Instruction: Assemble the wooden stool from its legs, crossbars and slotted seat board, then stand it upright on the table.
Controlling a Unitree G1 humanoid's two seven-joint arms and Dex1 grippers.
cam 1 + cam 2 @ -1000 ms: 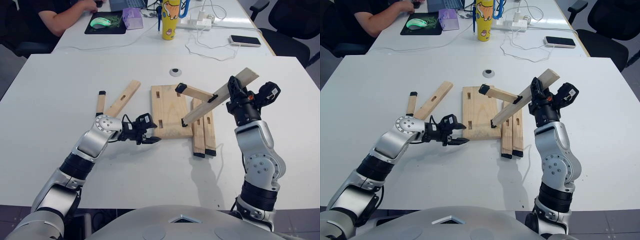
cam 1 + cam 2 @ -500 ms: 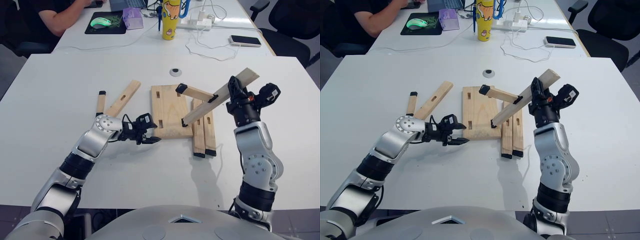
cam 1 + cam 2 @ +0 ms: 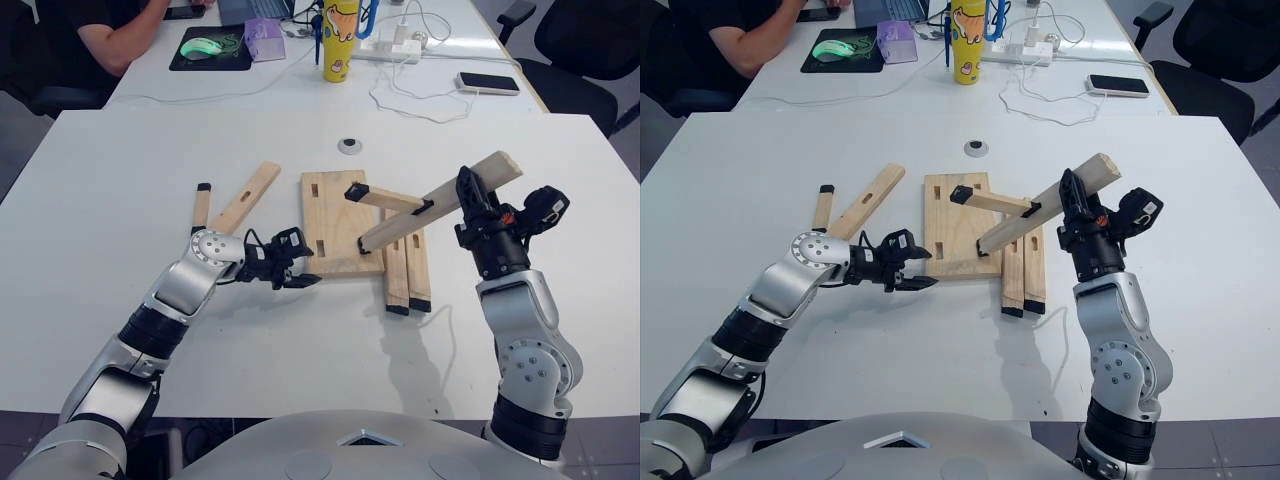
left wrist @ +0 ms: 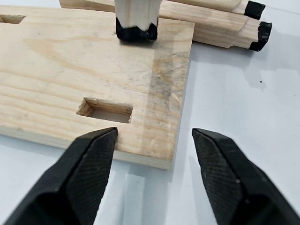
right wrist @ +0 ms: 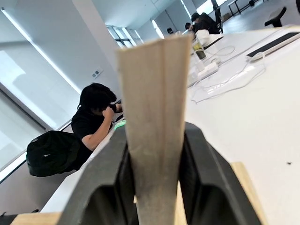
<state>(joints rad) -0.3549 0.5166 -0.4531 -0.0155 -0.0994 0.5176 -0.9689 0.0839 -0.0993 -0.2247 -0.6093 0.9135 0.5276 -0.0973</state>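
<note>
1. Surface: white table (image 3: 100,180). A second white table stands behind it, carrying a yellow cup (image 3: 341,30), a green mouse (image 3: 203,44), a phone (image 3: 488,82) and cables.
2. Room, from the right wrist view: tall windows (image 5: 42,79) and a white ceiling behind the held wood.
3. Right claw (image 3: 468,200) is clenched on a wooden leg (image 3: 440,198), held raised and tilted. The leg's bare end sticks up past the claw. Its black-capped end slopes down toward the left claw's side.
4. A crossbar (image 3: 385,197) juts from the leg's middle, pointing away from the right claw. Its tip is black.
5. Slotted seat board (image 3: 335,215) lies flat between the 2 claws.
6. Left claw (image 3: 305,272) is released and low over the table, with its 2 fingers (image 4: 89,159) spread. The board's near corner lies just ahead of the tips.
7. 2 more legs (image 3: 408,265) lie flat side by side against the board's edge, below the held leg.
8. 2 wooden pieces lie beyond the left claw, away from the board: a slotted bar (image 3: 245,197) and a shorter black-tipped piece (image 3: 202,205).
9. A small round disc (image 3: 348,146) lies beyond the board.
10. Left wrist view: a rectangular slot (image 4: 105,110) lies just ahead of 1 fingertip. The held leg's cap is down at the board face, and I cannot tell whether it touches. Eye views give the overall layout.
</note>
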